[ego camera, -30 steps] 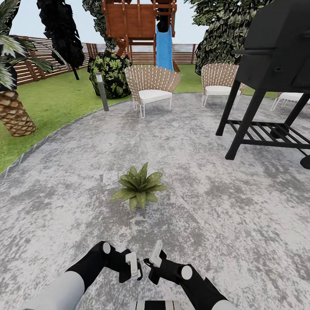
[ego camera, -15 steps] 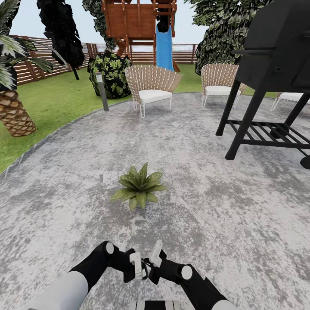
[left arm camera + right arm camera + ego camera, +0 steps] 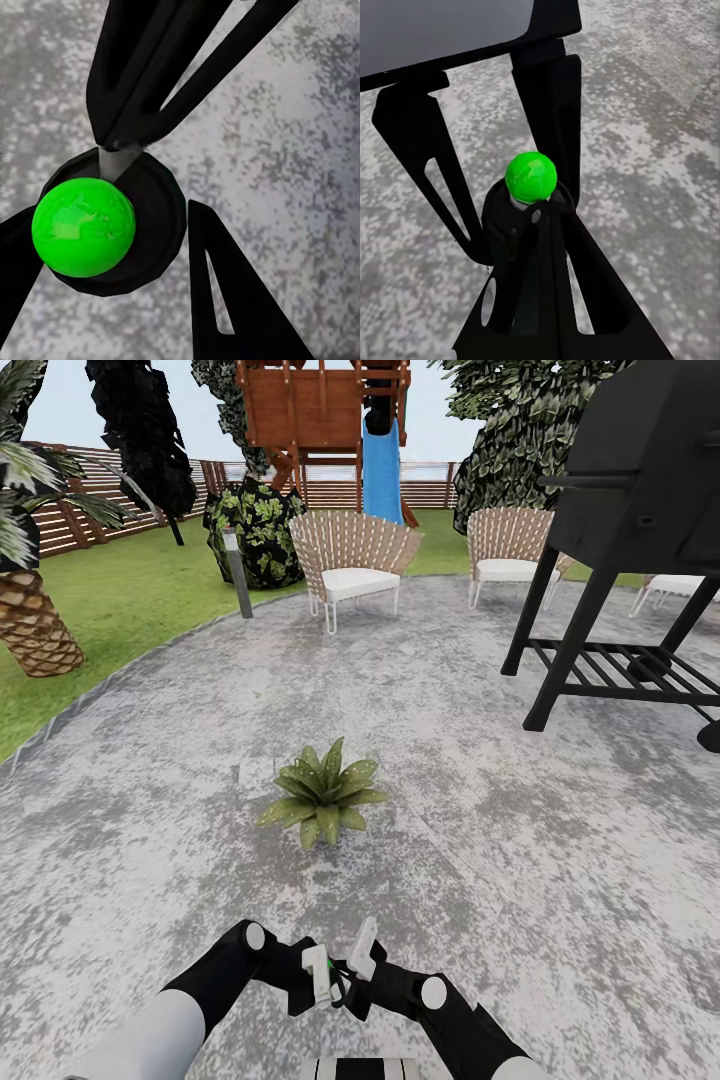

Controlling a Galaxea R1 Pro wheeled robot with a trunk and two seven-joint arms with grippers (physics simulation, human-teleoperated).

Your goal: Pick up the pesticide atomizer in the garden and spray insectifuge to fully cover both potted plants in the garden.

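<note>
With both arms drawn in low before me, I see my right gripper [image 3: 347, 967] clenched around the pesticide atomizer [image 3: 529, 196], my left gripper [image 3: 326, 980] spread apart beside it, one potted plant [image 3: 324, 792] ahead on the patio [image 3: 520, 830].

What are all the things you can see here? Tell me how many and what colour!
potted plant: one, green with whitish specks, middle of the patio
pesticide atomizer: one, dark with a bright green top, between the two grippers
wicker chairs: three, tan with white cushions, patio's far edge
grill: one, black, on the right
bollard lamp: one, grey, by the lawn
playset: one, brown with a blue slide, at the back
palm: one, brown trunk, far left
patio: one, mottled grey
lawn: green, left
fence: brown, behind
left gripper: black and white, jaws open around the bottle
right gripper: black and white, jaws closed on the bottle
</note>
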